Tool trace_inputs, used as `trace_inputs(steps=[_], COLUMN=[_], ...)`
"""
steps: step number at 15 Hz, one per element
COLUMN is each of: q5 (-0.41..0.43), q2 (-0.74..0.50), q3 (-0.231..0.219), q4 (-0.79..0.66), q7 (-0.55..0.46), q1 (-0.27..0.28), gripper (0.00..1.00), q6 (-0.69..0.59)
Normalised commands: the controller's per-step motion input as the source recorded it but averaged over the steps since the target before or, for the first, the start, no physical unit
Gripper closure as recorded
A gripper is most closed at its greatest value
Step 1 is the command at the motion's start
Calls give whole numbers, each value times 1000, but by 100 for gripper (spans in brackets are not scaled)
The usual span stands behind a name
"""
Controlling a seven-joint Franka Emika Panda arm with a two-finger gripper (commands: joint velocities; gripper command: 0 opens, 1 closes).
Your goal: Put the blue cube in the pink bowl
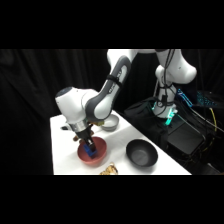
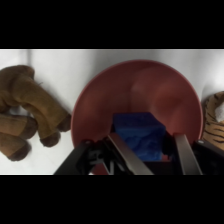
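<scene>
The side view looks across and down on the white surface [image 1: 140, 137] from farther off. The wrist view looks close down past the tool [image 2: 150, 150]. Both share the pink bowl [image 1: 100, 150] [image 2: 150, 85].

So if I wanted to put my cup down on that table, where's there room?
Bare white table lies left of the pink bowl, and there is a strip between it and the black bowl. It is crowded around the pink bowl, where the gripper is letting go of the blue cube, with a brown plush toy beside it.
</scene>
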Motion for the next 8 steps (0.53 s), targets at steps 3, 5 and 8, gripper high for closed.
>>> trace_inputs(steps=[3,5,8], q5=[36,19,-10], q2=[16,-69,-164], q3=[56,61,38], q4=[133,68,11], q7=[-123,-139,-82], q1=[-64,-53,-23], gripper=[0,0,0], q6=[-41,-101,-164])
